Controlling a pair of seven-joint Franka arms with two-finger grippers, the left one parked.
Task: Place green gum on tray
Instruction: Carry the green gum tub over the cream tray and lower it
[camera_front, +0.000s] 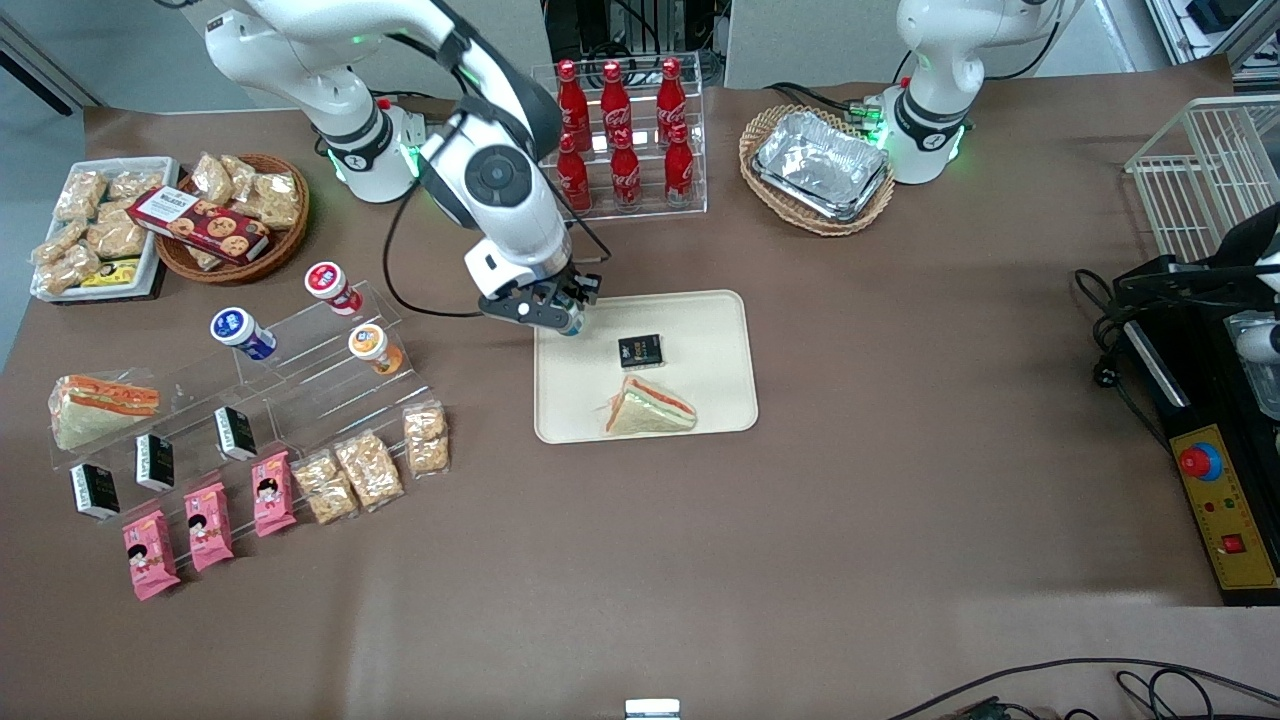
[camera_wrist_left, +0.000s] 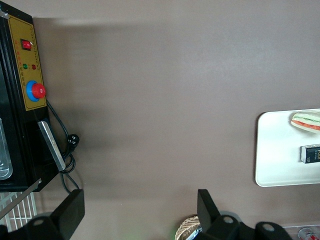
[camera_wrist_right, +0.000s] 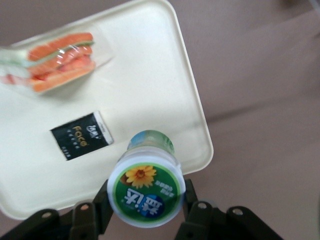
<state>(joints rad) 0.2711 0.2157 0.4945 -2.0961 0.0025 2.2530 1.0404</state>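
One gripper (camera_wrist_right: 145, 207), fingers clamped on green gum (camera_wrist_right: 146, 192), held above tray (camera_front: 715, 330) corner nearest the cola rack (camera_front: 620, 135). Two items on tray: black packet (camera_front: 640, 351), wrapped sandwich (camera_front: 650, 408) nearer front camera. Blue-lidded bottle (camera_front: 240, 332), orange-lidded bottle (camera_front: 372, 346) on clear stand.

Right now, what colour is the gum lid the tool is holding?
The green gum lid is green with a white rim and a yellow flower, clearest in the right wrist view, above the tray.
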